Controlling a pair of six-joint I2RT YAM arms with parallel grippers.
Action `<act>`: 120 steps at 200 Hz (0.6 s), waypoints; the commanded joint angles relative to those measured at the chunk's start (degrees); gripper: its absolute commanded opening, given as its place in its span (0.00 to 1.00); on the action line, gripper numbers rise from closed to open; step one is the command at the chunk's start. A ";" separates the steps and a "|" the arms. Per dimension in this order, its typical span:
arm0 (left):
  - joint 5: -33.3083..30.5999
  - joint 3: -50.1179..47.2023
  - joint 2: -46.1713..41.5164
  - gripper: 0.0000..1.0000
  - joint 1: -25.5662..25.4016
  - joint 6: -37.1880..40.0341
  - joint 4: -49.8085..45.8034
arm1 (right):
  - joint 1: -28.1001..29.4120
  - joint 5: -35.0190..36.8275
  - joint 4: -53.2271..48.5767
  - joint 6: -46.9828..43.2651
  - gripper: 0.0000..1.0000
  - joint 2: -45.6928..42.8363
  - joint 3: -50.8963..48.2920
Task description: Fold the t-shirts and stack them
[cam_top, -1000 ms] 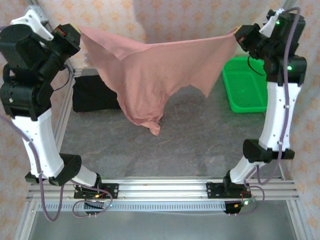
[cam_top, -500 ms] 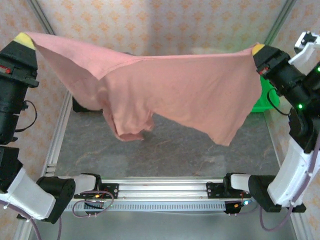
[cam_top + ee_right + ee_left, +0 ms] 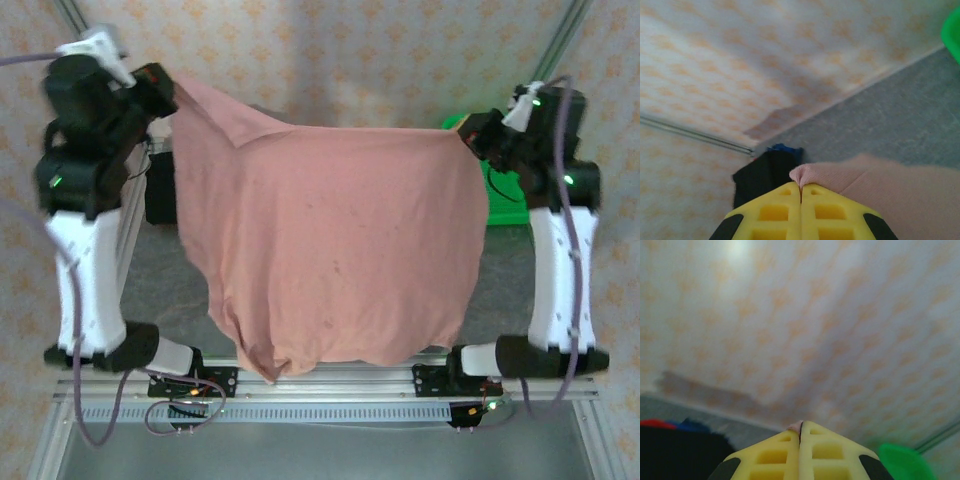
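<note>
Salmon-pink t-shirt (image 3: pixel 330 250) hangs spread between two raised arms over the table (image 3: pixel 505 290), hem drooping to the near rail (image 3: pixel 340 385); left gripper (image 3: pixel 162 88) and right gripper (image 3: pixel 468 135) each pinch a top corner, jaws closed tight on cloth; black t-shirt (image 3: pixel 160 200) lies far left by the left arm. Risk, as I judge it: only a sliver of fabric shows in the left pinch, so a tug could free it; the low hem may snag the rail on lowering.
</note>
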 commanded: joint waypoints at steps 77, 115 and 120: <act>-5.32 28.72 53.56 0.61 1.25 1.75 4.85 | -0.85 9.72 1.71 -4.29 0.56 62.52 44.86; -5.37 39.12 52.09 1.00 1.25 -4.52 -2.65 | -0.36 6.91 -4.65 -6.04 0.77 55.21 49.18; -5.26 38.01 49.60 1.00 1.29 -4.93 -3.69 | -0.12 6.29 -4.98 -6.72 0.77 51.44 45.54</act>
